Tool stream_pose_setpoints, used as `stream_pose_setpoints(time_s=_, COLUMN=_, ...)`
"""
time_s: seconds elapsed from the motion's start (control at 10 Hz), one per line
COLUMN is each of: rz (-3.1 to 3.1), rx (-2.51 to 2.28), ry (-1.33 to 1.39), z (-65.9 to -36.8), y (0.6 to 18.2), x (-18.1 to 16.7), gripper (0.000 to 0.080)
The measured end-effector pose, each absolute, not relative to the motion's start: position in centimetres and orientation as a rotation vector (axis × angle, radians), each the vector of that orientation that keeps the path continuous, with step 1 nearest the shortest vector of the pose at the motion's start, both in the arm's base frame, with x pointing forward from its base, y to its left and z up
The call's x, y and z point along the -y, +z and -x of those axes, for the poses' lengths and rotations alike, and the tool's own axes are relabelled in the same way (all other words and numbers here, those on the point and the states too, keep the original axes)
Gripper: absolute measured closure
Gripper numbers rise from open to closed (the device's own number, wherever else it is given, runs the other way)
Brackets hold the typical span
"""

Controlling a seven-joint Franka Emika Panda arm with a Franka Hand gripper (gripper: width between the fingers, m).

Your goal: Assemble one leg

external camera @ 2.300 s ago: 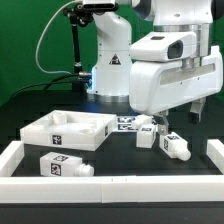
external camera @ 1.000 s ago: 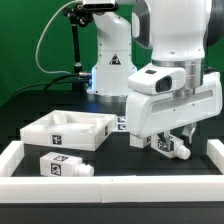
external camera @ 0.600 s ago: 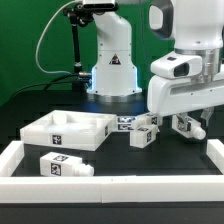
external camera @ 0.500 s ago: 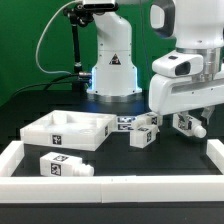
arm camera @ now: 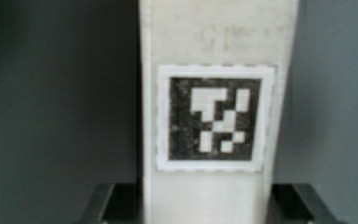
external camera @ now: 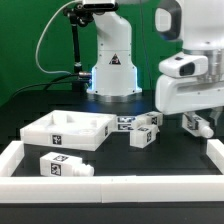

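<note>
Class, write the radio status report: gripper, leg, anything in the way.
Gripper shut on the leg. Leg held off the table. Nearest loose leg sits apart, exterior view's left.

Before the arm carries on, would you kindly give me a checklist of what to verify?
1. Grip on the leg: ok, the claw fingers flank it in the wrist view.
2. Held leg off the table: cannot tell.
3. The white panel lies flat, apart from the claw: ok.
4. The spare legs sit clear of the claw: ok.
5. Mounting hole in the panel visible: ok.
</note>
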State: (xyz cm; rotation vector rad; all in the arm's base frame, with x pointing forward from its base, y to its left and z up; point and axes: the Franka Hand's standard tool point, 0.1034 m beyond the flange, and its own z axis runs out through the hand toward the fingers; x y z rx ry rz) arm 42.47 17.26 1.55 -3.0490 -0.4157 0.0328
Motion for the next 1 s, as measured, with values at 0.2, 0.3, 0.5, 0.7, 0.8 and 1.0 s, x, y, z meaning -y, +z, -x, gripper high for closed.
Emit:
stream_pose_setpoints(time_s=0.2, rz=3.044, rx=0.392, ry=0.022, z=-42.4, y=1.4, x=-17.3, gripper=0.0512)
stream_pose_setpoints(time_s=0.3, rz=3.042, rx=0.372, ry=0.019, z=-42.6, y=1.4, x=-16.9, gripper=0.0512)
stream_pose_setpoints(time_s=0.5, rz=3.042, rx=0.377, ry=0.020, z=-42.6, y=1.4, x=-17.0, gripper=0.0374)
stream_pose_setpoints(time_s=0.7, rz=3.056, rx=0.337, ry=0.116, z=-43.0, y=2.5, x=-14.6, gripper=0.0242)
stream_pose_setpoints(time_s=0.8, rz=3.066, rx=0.269, ry=0.191, z=-43.9, y=4.7, x=-12.8, gripper=0.0169)
stream_pose_setpoints(time_s=1.0, rz=3.061, rx=0.188, ry=0.212, z=-45.8, y=8.7, x=-9.2, gripper=0.0156)
